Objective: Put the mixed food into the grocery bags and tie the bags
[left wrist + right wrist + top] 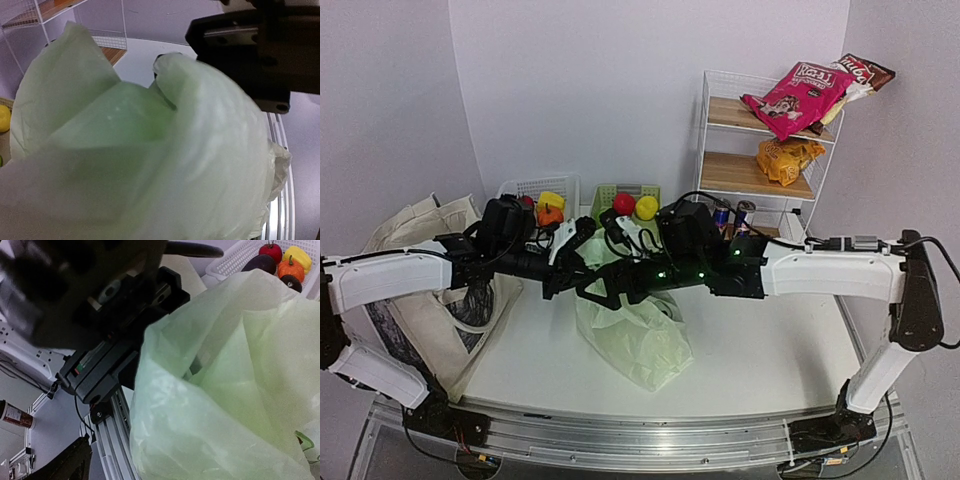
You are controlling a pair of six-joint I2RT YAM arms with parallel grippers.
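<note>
My left end effector (570, 278) is clenched on the top of the plastic bag (638, 345), which droops onto the middle of the bench (760, 350). My right end effector (618, 283) is just beside it, fingers spread wide, gripping nothing. The tote (415, 300) slumps at the far left.

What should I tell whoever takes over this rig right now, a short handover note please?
Left gripper: shut, apparently on the top of the plastic bag, centre.
Right gripper: open beside it.
Canvas tote: at the left edge of the table.
Food: produce in the white basket and green basket, cans at the bottom of the shelf, snack packets on it.
Done: nothing visibly packed.
Left: load both bags, tie them.
</note>
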